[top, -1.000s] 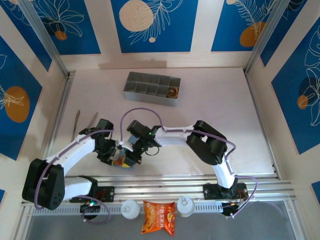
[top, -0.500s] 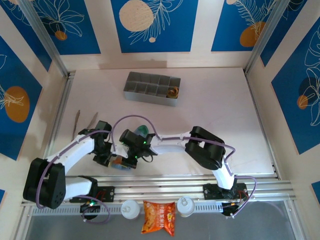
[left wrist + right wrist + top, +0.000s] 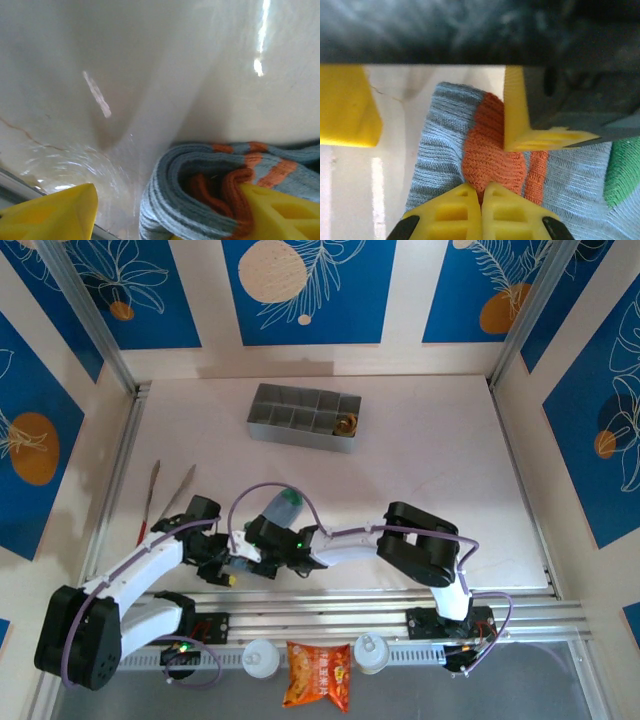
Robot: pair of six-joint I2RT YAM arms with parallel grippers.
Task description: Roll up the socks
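The grey-blue sock [image 3: 440, 150] lies with its orange cuff [image 3: 490, 150] right at both claws and its green toe [image 3: 622, 175] stretching away beyond them, the left claw [image 3: 165, 205] spread astride that cuff, the right claw [image 3: 481, 195] pressed together against its edge.

No lettering, number or sign can be read anywhere. The orange snack packet [image 3: 318, 675], well to the right of the left gripper [image 3: 234, 569] and toward the arm bases, carries print, but it is too small to make out.
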